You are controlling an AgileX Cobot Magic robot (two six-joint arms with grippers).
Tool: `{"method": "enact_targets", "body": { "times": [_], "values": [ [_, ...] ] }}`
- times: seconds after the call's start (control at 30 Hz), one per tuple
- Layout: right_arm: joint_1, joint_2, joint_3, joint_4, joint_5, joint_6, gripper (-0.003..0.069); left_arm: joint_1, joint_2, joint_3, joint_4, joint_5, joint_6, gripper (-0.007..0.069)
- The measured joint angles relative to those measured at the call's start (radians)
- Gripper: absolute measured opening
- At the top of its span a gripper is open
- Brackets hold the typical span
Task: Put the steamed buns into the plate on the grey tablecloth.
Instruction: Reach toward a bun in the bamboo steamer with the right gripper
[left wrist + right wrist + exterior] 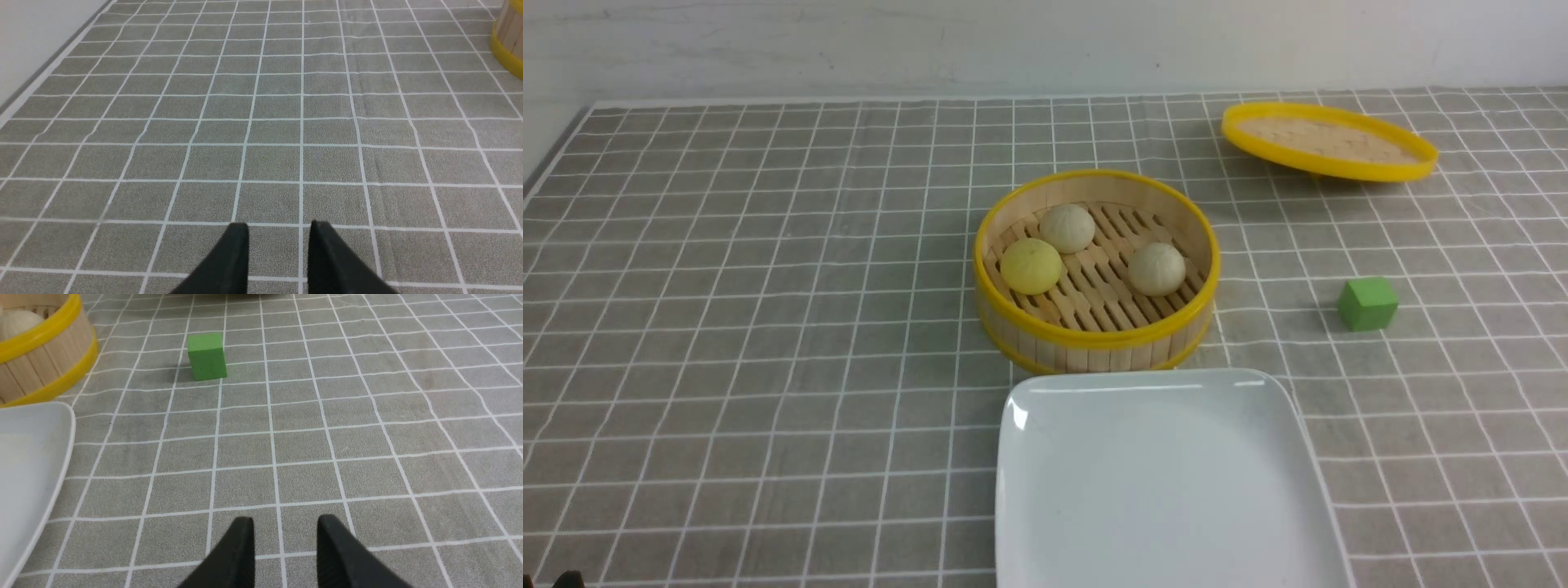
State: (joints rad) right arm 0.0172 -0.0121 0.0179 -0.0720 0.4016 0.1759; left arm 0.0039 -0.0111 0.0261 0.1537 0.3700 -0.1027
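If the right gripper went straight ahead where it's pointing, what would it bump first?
Probably only the grey tablecloth. Ahead of the right gripper the way looks free; the green cube sits slightly aside, though depth is unclear.

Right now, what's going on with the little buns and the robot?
Nothing is being handled yet. The yellow bun and the two beige buns all sit in the bamboo steamer, and its lid is off, at the back right. The white plate in front of the steamer holds nothing. The left gripper and right gripper hang open and empty over the grey tablecloth.
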Motion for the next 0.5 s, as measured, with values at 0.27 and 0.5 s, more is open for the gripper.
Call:
{"method": "enact_targets", "body": {
  "times": [0.27,0.5],
  "values": [
    [0.0,0.0,0.001,-0.149,0.002,-0.002,0.024,0.0,0.0,0.0,0.0,0.0,0.0,0.0241],
    [0.0,0.0,0.002,-0.228,0.006,-0.002,0.024,0.0,0.0,0.0,0.001,0.0,0.0,0.0241]
  ]
}}
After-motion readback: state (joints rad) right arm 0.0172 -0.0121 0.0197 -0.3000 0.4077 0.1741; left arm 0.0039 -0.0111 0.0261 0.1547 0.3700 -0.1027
